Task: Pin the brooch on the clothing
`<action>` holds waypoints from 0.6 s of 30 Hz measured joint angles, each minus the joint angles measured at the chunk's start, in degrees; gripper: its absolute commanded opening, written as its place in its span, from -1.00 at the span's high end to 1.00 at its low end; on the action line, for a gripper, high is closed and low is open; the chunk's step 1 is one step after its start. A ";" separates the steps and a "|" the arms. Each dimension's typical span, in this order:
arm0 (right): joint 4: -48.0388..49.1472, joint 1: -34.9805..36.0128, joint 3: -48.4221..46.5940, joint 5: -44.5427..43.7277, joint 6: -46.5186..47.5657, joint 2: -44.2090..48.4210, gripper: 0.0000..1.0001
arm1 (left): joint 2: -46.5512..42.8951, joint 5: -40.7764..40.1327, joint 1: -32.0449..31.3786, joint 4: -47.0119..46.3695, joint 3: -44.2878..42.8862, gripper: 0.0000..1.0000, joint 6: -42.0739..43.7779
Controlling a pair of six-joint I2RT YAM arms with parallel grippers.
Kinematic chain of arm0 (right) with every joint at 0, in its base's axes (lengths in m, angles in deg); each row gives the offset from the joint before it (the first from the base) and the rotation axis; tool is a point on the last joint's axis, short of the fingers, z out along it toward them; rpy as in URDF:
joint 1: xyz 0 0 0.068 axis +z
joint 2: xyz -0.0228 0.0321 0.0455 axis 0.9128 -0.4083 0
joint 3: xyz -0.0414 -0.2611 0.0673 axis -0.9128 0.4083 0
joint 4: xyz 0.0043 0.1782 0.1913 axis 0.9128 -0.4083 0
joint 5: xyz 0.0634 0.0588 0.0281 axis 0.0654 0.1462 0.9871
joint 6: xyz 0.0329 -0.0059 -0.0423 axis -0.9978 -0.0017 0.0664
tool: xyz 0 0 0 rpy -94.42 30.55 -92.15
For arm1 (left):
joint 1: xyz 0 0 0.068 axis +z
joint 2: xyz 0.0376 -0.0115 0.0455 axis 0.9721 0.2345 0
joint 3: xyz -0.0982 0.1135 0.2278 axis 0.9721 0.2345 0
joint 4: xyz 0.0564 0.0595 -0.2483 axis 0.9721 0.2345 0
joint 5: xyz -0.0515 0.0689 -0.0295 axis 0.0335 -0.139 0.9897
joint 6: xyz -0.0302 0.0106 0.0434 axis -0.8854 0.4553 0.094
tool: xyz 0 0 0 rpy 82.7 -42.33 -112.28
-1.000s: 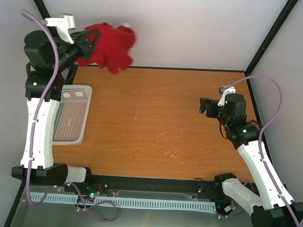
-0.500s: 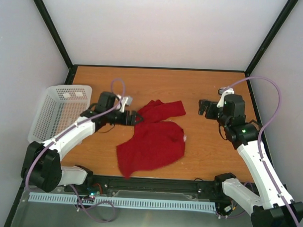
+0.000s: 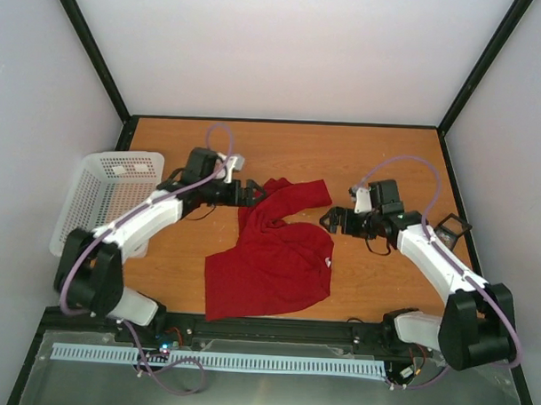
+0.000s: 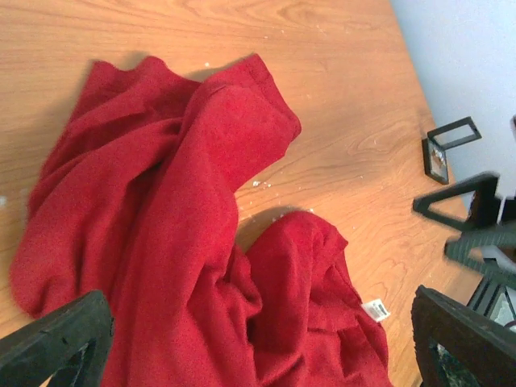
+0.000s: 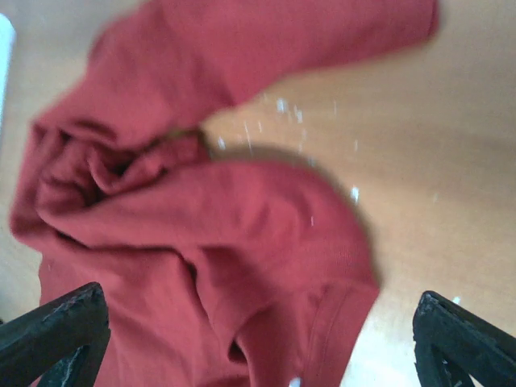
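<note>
Left tool (image 3: 256, 195) and right tool (image 3: 328, 221) both released; shirt (image 3: 273, 256) lies bunched, so I risk pinning through doubled folds.

One red T-shirt (image 3: 273, 256) lies on the single table (image 3: 343, 161), showing one white label (image 4: 376, 310). One white mesh basket (image 3: 84, 205) sits at nine o'clock, one small black square frame (image 3: 453, 229) at three o'clock. Two pincers: the left pincer (image 3: 253, 194) and the right pincer (image 3: 328, 220).
</note>
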 measured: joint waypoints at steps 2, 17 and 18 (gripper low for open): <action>-0.02 0.48 2.78 2.16 -1.16 -1.29 -0.97 | 5.95 -0.15 -1.60 0.72 -4.22 -1.00 1.27; -7.93 -2.08 10.82 -15.85 -15.17 20.59 -1.00 | 42.27 -5.18 -19.02 13.14 -35.85 -0.77 18.51; -8.07 -2.62 10.82 -16.72 -15.39 22.18 -1.00 | 42.29 -4.74 -19.43 13.86 -34.32 -0.69 19.21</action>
